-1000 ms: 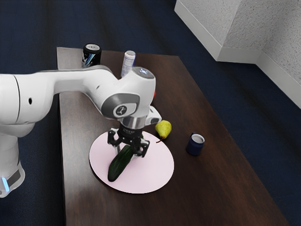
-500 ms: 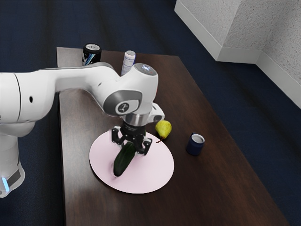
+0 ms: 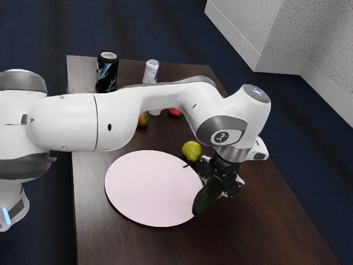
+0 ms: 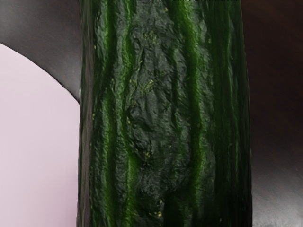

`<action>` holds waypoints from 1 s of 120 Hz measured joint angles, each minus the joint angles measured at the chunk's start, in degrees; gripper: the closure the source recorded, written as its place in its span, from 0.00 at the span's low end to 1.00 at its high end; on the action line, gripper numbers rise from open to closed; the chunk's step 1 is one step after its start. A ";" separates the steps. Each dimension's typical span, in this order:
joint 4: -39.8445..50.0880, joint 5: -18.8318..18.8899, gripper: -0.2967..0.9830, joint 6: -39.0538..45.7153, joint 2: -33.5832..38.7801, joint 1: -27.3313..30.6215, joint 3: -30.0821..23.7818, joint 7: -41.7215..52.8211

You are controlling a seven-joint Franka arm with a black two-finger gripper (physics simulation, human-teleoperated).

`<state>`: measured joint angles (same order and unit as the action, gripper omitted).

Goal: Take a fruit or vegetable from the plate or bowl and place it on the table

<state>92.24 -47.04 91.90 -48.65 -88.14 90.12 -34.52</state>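
Tool (image 3: 218,184) is closed on the cuke (image 3: 206,199), approx. at its upper end; cuke hangs aslant by the plate's edge, on the exterior view's right, its low end overlapping the rim there; wrist view has it right under the hand, w/ plate to one side and dark wood on both; pick looks done, carry prob. mostly done too; left to do: shift a bit more off the plate if req'd, lower, let go, back off; exact ht. above the surface (image 3: 265,232) can't be told; main risk, I'd say, is setting it down half on the rim, so it tips or rolls. Containers: pale pink plate (image 3: 149,187) lies flat on the surface, the src. for this job; pear (image 3: 192,150) sits just beside it, on the wood, not in it; farther off, black can (image 3: 107,72) and white can (image 3: 151,72) stand upright, contents n/a to see; red fruit (image 3: 175,112) and mango (image 3: 143,120) lie nr. the arm.
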 joint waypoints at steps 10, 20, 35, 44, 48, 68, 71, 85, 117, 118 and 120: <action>-5.75 -0.43 0.61 -0.90 0.01 5.53 -5.37 0.02; -10.02 -0.69 0.61 -1.59 0.01 8.62 -9.72 -0.03; -16.99 -0.83 0.62 -2.21 0.00 14.41 -17.88 -0.44; -19.39 -0.86 0.62 -2.44 0.00 16.29 -20.82 -0.82; -19.91 -0.86 0.62 -2.50 0.00 16.69 -21.60 -0.98; -20.40 -0.67 0.38 -2.38 -0.13 17.18 -23.49 -1.93; -20.41 -0.65 0.35 -2.37 -0.15 17.16 -23.57 -2.05; -20.37 -0.47 0.28 -2.36 -0.10 17.13 -23.64 -2.57; -20.33 1.17 0.24 -2.58 -0.02 16.69 -23.16 -3.32; -20.33 1.20 0.24 -2.59 -0.01 16.67 -23.15 -3.33; -20.33 1.33 0.24 -2.61 -0.01 16.64 -23.15 -3.34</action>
<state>71.91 -45.72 89.29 -48.66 -71.50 66.97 -37.87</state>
